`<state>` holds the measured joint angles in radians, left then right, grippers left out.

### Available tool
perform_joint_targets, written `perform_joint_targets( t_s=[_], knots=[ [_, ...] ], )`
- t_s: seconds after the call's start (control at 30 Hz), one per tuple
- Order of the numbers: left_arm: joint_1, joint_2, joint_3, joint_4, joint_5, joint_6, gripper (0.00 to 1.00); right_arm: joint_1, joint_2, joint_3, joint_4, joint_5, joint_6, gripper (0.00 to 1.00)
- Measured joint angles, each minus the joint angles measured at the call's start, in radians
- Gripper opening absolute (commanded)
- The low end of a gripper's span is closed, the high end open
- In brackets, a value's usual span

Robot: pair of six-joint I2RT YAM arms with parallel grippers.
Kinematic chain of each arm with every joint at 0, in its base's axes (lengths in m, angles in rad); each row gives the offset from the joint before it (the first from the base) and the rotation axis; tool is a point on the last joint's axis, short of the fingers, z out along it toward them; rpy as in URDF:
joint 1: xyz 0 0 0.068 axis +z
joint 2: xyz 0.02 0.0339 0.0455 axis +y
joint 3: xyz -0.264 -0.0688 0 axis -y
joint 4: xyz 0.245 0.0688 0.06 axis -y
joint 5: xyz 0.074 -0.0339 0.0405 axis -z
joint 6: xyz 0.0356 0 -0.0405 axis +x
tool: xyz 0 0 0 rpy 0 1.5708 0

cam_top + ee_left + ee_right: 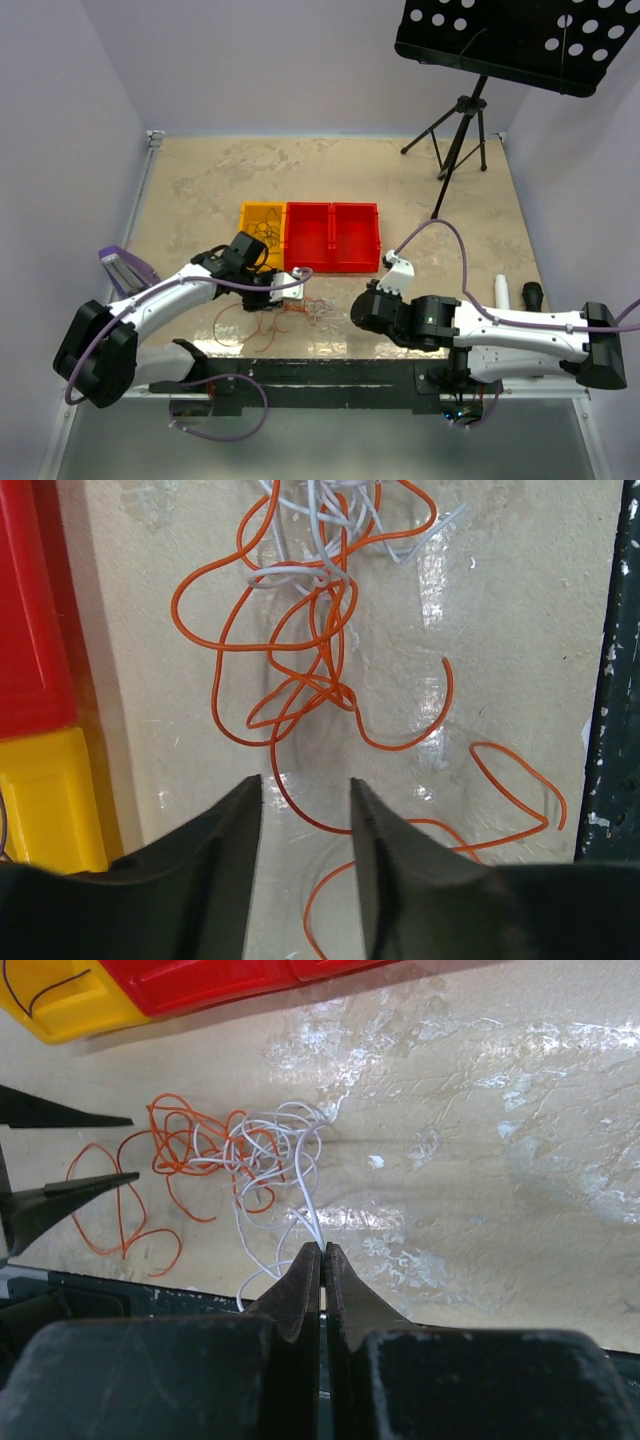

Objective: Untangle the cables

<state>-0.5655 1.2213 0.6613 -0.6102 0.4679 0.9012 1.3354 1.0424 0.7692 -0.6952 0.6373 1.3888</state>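
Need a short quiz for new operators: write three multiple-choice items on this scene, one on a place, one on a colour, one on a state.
1. Where does the orange and white tangle lie?
A. on the floor
B. hanging from the stand
C. on the table, nearer the arms than the red bins

2. What colour is the bin just left of the red bins?
A. yellow
B. blue
C. green

3. How is the right gripper?
A. wide open
B. shut on a white wire
C. shut on a bin wall

Answers:
1 C: the top view shows the tangle on the bare table, between the red bins and the arm bases.
2 A: that bin is plainly yellow in all three views.
3 B: the right wrist view shows the fingers pressed together, with the white wire running into their tips.
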Motion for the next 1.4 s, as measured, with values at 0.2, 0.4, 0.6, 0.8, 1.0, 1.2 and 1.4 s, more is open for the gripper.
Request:
perform_joint_targets(
  t_s=[0.2, 0.4, 0.6, 0.8, 1.0, 1.2, 1.4],
  knots=[
    [-0.013, 0.063, 0.000, 0.016, -0.012, -0.002, 0.02, 0.000, -0.023, 0.000, 0.000, 0.000, 0.004, 0.00],
    [-0.020, 0.082, 0.006, 0.011, -0.057, 0.002, 0.00, 0.000, -0.033, 0.000, -0.001, 0.000, 0.006, 0.00],
    [-0.020, -0.010, 0.138, -0.074, -0.127, -0.011, 0.00, 0.000, -0.031, -0.008, 0.009, -0.001, 0.005, 0.00],
    [-0.020, -0.167, 0.488, -0.162, -0.192, -0.021, 0.00, 0.000, 0.021, -0.060, 0.070, -0.023, -0.005, 0.00],
    [-0.026, -0.233, 0.803, -0.286, -0.184, -0.027, 0.00, 0.000, 0.114, -0.103, 0.198, -0.050, -0.021, 0.00],
    [-0.026, -0.261, 0.924, -0.348, -0.220, -0.028, 0.00, 0.009, 0.146, -0.172, 0.251, -0.081, -0.016, 0.00],
    [-0.026, -0.322, 0.903, -0.100, -0.441, -0.028, 0.00, 0.048, 0.132, -0.204, 0.246, -0.092, 0.011, 0.00]
  ],
)
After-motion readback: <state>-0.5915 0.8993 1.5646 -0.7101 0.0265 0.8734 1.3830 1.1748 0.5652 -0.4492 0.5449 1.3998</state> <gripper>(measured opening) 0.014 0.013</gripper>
